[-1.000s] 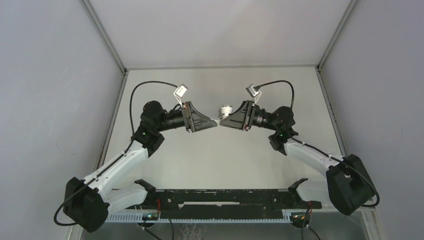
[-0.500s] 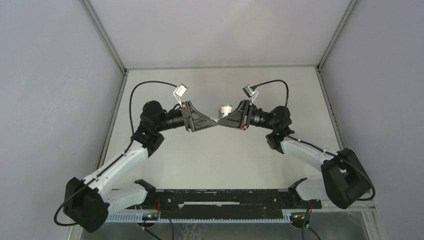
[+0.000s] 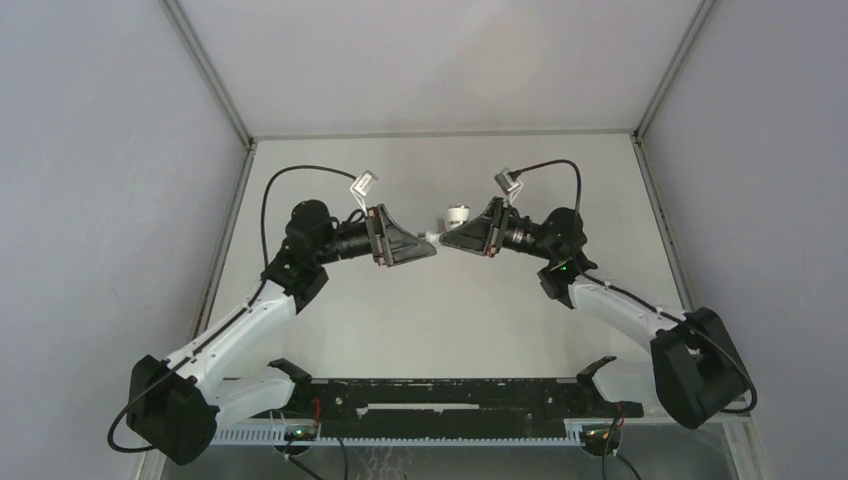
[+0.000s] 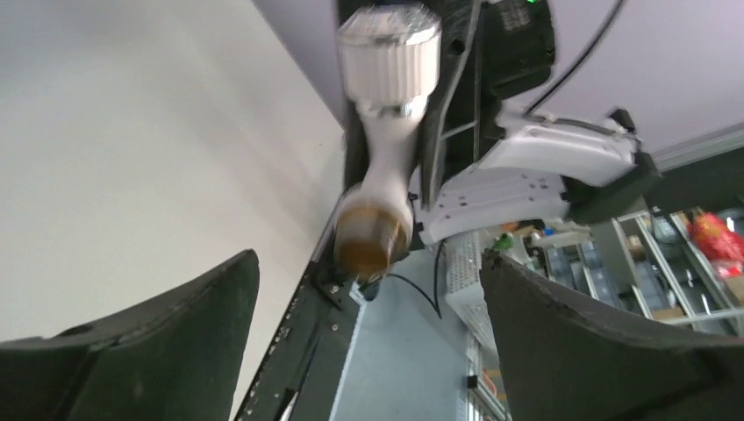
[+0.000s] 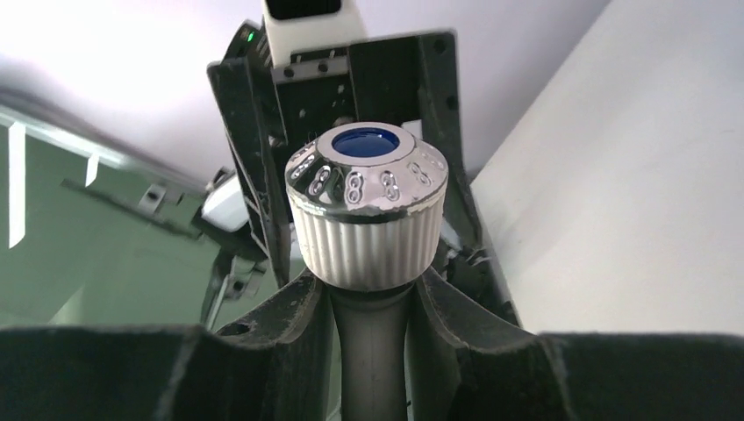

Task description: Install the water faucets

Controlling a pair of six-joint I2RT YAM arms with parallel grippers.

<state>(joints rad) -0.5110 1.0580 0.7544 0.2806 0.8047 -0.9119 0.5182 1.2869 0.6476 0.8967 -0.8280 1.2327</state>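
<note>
Your right gripper (image 3: 445,240) was clenched on the faucet (image 5: 367,237), held above the pale matte tabletop (image 3: 450,320) nearer its far edge. Your left gripper (image 3: 430,246) gaped just beside it. Plain grey walls (image 3: 100,200) enclosed the tabletop.

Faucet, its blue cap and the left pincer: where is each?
faucet (image 5: 367,237): right wrist view, ribbed white knob.
blue cap (image 5: 367,142): right wrist view, middle of the disc.
left pincer (image 3: 432,244): top external view, at its fingertips.
</note>
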